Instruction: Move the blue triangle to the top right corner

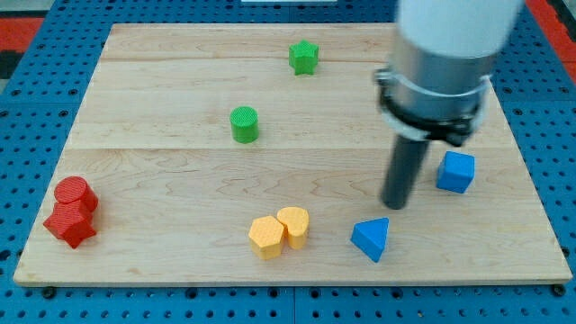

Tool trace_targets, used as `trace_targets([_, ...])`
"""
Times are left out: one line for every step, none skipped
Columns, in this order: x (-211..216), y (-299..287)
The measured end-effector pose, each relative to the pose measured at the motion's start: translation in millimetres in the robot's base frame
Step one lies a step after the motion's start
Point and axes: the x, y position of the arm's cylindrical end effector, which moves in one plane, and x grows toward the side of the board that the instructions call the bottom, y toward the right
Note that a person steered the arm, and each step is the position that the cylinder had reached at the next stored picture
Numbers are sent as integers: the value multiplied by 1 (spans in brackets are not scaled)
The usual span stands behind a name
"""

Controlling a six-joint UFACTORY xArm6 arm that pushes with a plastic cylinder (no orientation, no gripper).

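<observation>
The blue triangle (371, 238) lies near the view's bottom, right of centre, on the wooden board (162, 180). My tip (394, 204) stands just above and slightly right of it, a small gap apart. A blue cube (455, 172) sits to the right of my tip. The arm's body covers the board's top right area.
A green star (304, 57) is at the top centre and a green cylinder (244, 124) is left of centre. Two yellow blocks (279, 230) touch each other at the bottom centre. Two red blocks (72, 211) sit together at the bottom left.
</observation>
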Motion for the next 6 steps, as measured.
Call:
trace_targets([63, 50])
trace_targets([93, 32])
trace_targets([72, -3])
trace_targets([57, -25])
trace_targets([55, -16])
trace_targets([66, 18])
